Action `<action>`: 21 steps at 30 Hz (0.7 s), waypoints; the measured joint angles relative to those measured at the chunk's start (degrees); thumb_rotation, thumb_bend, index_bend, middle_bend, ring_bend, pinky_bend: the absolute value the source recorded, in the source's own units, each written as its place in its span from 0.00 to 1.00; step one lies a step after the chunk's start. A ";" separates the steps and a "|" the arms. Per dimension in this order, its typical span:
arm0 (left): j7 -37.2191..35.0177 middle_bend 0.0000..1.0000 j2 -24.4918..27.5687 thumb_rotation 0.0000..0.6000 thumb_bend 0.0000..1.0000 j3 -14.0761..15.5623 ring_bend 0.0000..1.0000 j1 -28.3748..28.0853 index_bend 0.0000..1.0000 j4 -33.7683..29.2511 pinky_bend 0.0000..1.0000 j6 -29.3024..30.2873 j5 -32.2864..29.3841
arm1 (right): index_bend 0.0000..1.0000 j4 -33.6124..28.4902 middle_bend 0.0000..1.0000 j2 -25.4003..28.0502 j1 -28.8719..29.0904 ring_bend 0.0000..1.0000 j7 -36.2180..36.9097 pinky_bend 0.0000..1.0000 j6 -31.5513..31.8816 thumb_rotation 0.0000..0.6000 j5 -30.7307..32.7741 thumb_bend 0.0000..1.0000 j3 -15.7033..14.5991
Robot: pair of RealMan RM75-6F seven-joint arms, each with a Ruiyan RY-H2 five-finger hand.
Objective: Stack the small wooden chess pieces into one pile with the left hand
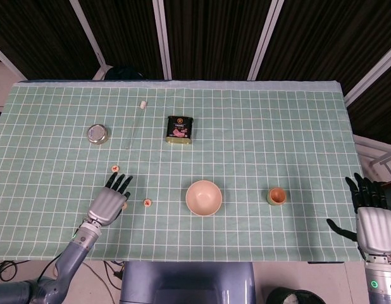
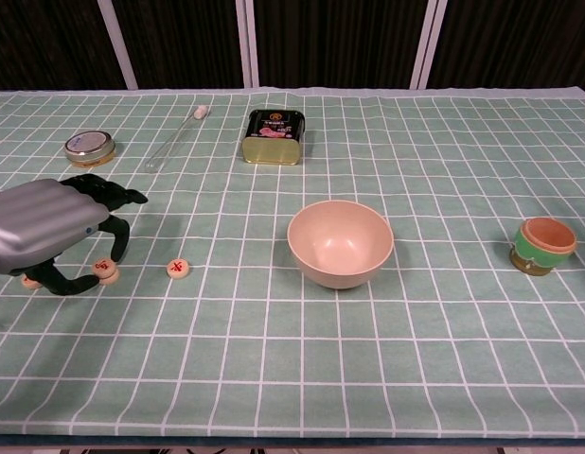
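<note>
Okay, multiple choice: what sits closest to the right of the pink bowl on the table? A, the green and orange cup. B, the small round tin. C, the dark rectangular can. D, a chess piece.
A: the green and orange cup stands to the right of the pink bowl, while the other three lie left of it or behind it.

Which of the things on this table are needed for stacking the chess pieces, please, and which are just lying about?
Needed: chess pieces, under the left robot hand at; loose at.

Lying about: bowl, black tin, round tin, green cup, glass rod.
</note>
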 measured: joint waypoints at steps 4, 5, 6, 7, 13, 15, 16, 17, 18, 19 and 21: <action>0.40 0.04 0.10 1.00 0.33 -0.13 0.00 0.06 0.46 -0.31 0.00 0.03 0.00 | 0.09 -0.05 0.01 -0.03 0.00 0.00 -0.12 0.00 0.01 1.00 0.02 0.23 0.02; 0.59 0.04 0.12 1.00 0.33 -0.16 0.00 0.10 0.46 -0.39 0.00 0.07 -0.02 | 0.09 -0.05 0.01 -0.03 -0.01 0.00 -0.12 0.00 0.03 1.00 0.01 0.23 0.01; 0.72 0.04 0.15 1.00 0.32 -0.18 0.00 0.14 0.46 -0.44 0.00 0.10 -0.05 | 0.09 -0.05 0.01 -0.02 -0.01 0.00 -0.11 0.00 0.02 1.00 -0.01 0.23 0.00; 0.85 0.04 0.17 1.00 0.32 -0.19 0.00 0.16 0.46 -0.49 0.00 0.10 -0.09 | 0.09 -0.05 0.01 -0.02 -0.02 0.00 -0.12 0.00 0.00 1.00 0.00 0.23 -0.01; 1.71 0.04 0.17 1.00 0.32 -0.19 0.00 0.18 0.45 -0.73 0.00 -0.20 -0.32 | 0.09 -0.11 0.01 -0.01 -0.02 0.00 -0.23 0.00 -0.02 1.00 0.12 0.23 0.02; 1.82 0.04 0.12 1.00 0.32 -0.28 0.00 0.19 0.44 -0.76 0.00 -0.21 -0.35 | 0.09 -0.14 0.01 -0.01 -0.02 0.00 -0.28 0.00 -0.02 1.00 0.13 0.23 0.03; 1.93 0.04 0.11 1.00 0.32 -0.30 0.00 0.19 0.44 -0.76 0.00 -0.21 -0.38 | 0.09 -0.13 0.01 0.00 -0.02 0.00 -0.29 0.00 -0.01 1.00 0.12 0.23 0.03; 2.14 0.04 0.09 1.00 0.32 -0.31 0.00 0.18 0.43 -0.77 0.00 -0.23 -0.44 | 0.09 -0.13 0.01 0.00 -0.03 0.00 -0.29 0.00 -0.01 1.00 0.13 0.23 0.03; 2.32 0.04 0.09 1.00 0.32 -0.32 0.00 0.18 0.43 -0.79 0.00 -0.25 -0.49 | 0.09 -0.14 0.01 -0.01 -0.03 0.00 -0.26 0.00 -0.01 1.00 0.16 0.23 0.04; 2.49 0.04 0.08 1.00 0.32 -0.33 0.00 0.17 0.43 -0.81 0.00 -0.27 -0.54 | 0.09 -0.14 0.01 -0.01 -0.03 0.00 -0.26 0.00 -0.02 1.00 0.16 0.23 0.05; 2.76 0.04 0.08 1.00 0.32 -0.39 0.00 0.18 0.42 -0.92 0.00 -0.28 -0.66 | 0.09 -0.11 0.01 -0.01 -0.02 0.00 -0.29 0.00 -0.04 1.00 0.15 0.23 0.03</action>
